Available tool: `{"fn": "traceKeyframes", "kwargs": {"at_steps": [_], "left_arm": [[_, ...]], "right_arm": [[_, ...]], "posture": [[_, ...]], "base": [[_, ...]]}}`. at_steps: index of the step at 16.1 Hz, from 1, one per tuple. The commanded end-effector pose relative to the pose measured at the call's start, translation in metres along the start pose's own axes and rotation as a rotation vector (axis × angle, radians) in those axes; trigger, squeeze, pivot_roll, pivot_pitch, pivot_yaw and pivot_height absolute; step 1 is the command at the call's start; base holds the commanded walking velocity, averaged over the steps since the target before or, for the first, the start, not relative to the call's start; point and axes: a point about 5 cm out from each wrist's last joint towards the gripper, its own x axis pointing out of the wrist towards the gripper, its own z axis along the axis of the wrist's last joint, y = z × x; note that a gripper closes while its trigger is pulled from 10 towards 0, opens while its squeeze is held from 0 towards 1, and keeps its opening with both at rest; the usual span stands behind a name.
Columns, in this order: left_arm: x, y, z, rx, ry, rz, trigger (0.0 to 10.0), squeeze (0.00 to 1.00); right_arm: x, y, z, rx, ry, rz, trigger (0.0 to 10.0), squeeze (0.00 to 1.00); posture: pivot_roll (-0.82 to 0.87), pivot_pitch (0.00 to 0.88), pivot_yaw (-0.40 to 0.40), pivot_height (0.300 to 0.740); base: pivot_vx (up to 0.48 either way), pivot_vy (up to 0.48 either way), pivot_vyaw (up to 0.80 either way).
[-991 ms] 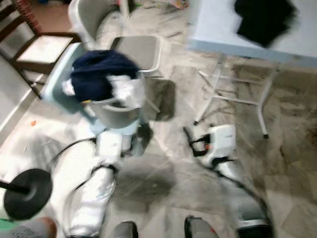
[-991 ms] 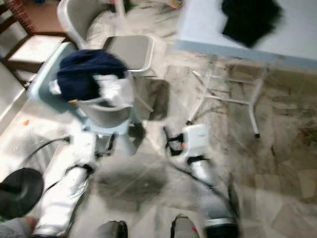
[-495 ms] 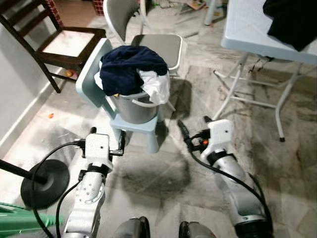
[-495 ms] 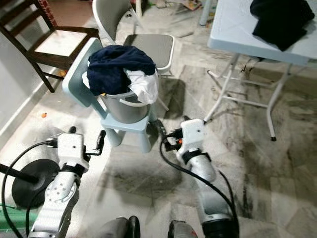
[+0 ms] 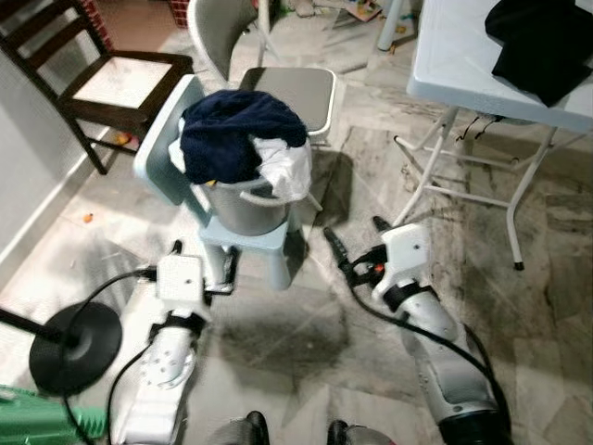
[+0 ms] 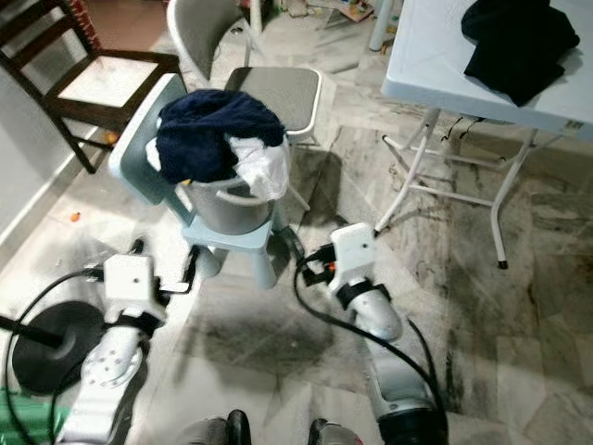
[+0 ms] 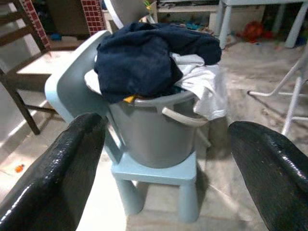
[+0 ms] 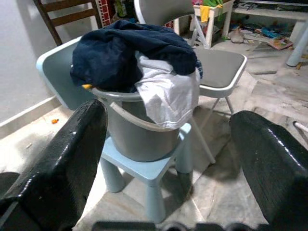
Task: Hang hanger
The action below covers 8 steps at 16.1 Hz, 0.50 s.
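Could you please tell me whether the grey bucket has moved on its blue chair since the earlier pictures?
No. The grey bucket sits on the blue chair seat as before; only the camera shifted.

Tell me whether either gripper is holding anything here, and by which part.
Nothing is held. The left gripper and right gripper are both open and empty, low in front of the grey bucket of clothes.

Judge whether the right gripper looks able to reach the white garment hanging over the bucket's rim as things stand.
Probably yes: the right gripper, fingers open, faces the white garment on the grey bucket, with only bare floor between. It hangs apart, short of touching.
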Motion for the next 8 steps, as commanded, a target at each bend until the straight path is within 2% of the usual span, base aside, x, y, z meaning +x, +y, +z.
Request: {"fn": "traceKeyframes", "kwargs": {"at_steps": [1,3,8], "left_arm": [[-0.0023,-0.0068,-0.0007,-0.014,0.003,-0.035,10.0,0.0],[0.0007,-0.0118,0.0026,-0.024,-0.004,-0.062,10.0,0.0],[0.0004,-0.0109,0.0045,-0.024,0.003,-0.072,10.0,0.0]], "right_arm": [[-0.0038,-0.0043,-0.0022,-0.01,0.006,-0.016,10.0,0.0],[-0.0042,0.0004,-0.0017,-0.008,0.0,-0.008,10.0,0.0],[-0.0075,0.0033,-0.0054,-0.002,0.011,-0.015,10.0,0.0]], "posture": [[-0.02,0.223,-0.009,0.74],[-0.02,0.234,-0.002,0.74],[-0.03,0.249,0.013,0.74]], "base": [[0.341,0.0,0.0],[0.392,0.0,0.0],[0.39,0.0,0.0]]}}
